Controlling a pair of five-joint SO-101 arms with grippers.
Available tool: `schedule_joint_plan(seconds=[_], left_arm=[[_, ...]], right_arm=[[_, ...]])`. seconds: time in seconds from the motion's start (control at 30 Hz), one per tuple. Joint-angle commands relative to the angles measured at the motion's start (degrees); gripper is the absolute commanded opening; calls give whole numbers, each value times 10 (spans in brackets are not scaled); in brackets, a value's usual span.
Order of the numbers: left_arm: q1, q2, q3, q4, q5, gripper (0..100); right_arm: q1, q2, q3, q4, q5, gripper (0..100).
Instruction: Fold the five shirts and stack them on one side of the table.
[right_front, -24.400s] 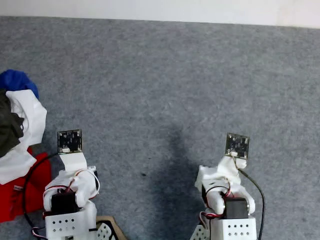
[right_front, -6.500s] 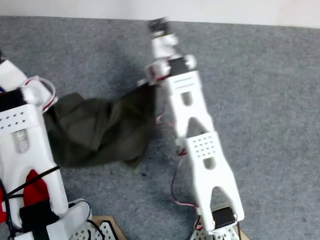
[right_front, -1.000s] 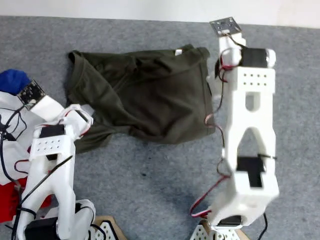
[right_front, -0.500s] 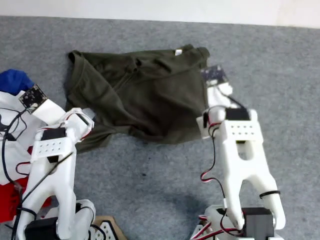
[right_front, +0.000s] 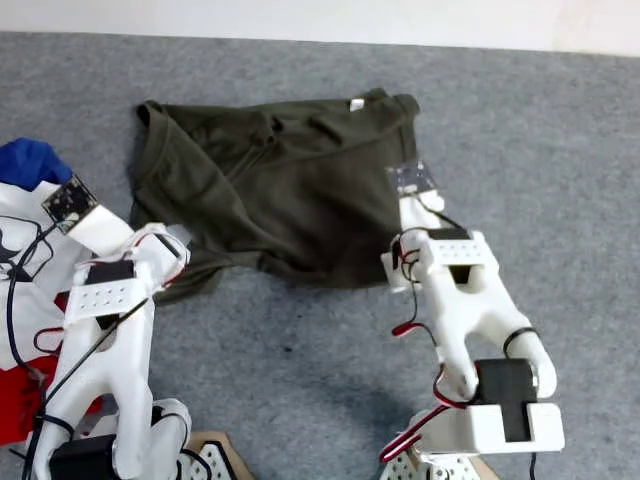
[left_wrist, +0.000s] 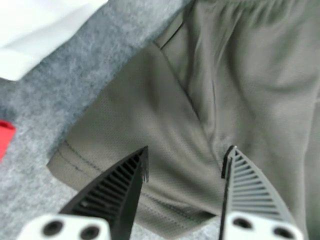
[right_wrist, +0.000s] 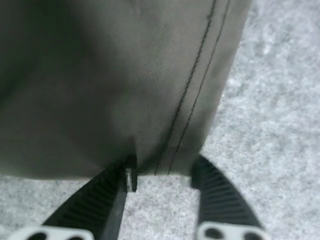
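Note:
A dark olive shirt (right_front: 285, 185) lies spread out, somewhat wrinkled, on the grey table. My left gripper (right_front: 170, 252) hovers at its near left corner, by a bunched sleeve. In the left wrist view it (left_wrist: 187, 152) is open just above the olive fabric (left_wrist: 240, 75), holding nothing. My right gripper (right_front: 393, 265) is over the shirt's near right corner. The right wrist view has it (right_wrist: 165, 170) open, its fingers straddling the stitched hem corner (right_wrist: 192, 125) without gripping it.
A pile of other shirts sits at the table's left edge: blue (right_front: 30, 160), white (right_front: 25, 255) and red (right_front: 20, 400). The white one (left_wrist: 45, 25) lies close to my left gripper. Bare grey table (right_front: 560, 150) stretches to the right and in front of the olive shirt.
My right arm has drawn back from the shirt's far right corner to its near right corner. The left arm shifted only slightly. The shirt stays spread in place.

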Motion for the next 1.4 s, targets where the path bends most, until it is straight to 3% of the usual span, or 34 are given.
schedule_joint_plan(seconds=[0.0, 0.6, 1.03, 1.27, 1.37], left_arm=[[-2, -15, 16, -51, -5, 249], [-2, -15, 33, -77, -5, 249], [-3, -15, 34, -77, -5, 249], [0, -15, 41, -79, -5, 249], [0, -15, 43, -79, -5, 249]], right_arm=[[-9, 0, -24, -9, -6, 39], [-31, 12, -219, -6, -78, 19], [-47, 238, -418, -6, -78, 26], [-105, 249, -455, -1, -78, 187], [-133, 249, -455, 27, -76, 199]])
